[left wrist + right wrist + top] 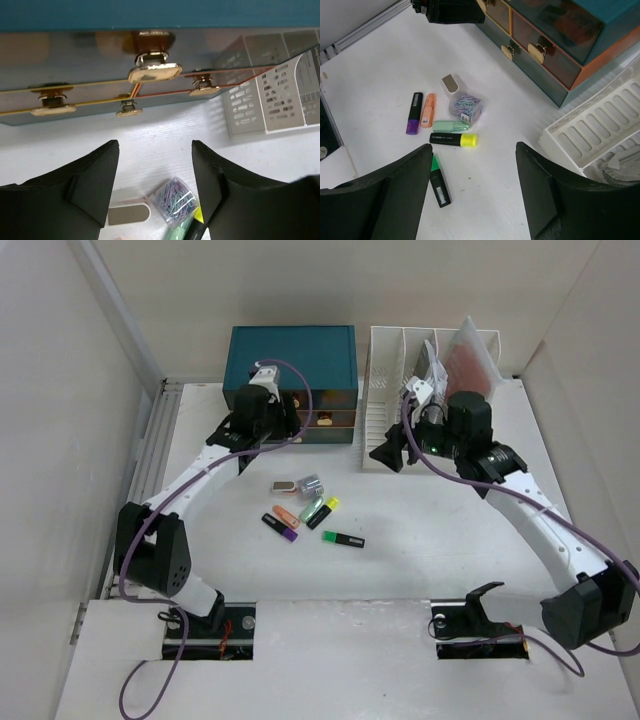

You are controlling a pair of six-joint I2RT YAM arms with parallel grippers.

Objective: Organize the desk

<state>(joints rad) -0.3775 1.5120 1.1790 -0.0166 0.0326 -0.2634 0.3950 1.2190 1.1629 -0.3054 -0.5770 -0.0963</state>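
The white desk (450, 550) carries a loose cluster of small items in its middle. These are a clear box of paper clips (310, 483), a small grey-white stapler (284, 486) and several highlighters: orange (286, 516), purple (280, 528), mint (314, 507), yellow (325, 511) and green (343, 539). My left gripper (238, 452) hovers open just in front of the teal drawer cabinet (291, 358), with nothing between its fingers (97, 175). My right gripper (395, 458) hangs open and empty beside the white file rack (395, 390), above bare desk right of the green highlighter (439, 182).
In the left wrist view the cabinet's gold drawer knobs (155, 72) are close ahead, and the clip box (176, 197) lies below the jaws. The file rack (600, 125) holds a reddish pouch (470, 360) and papers. Walls enclose the desk on both sides.
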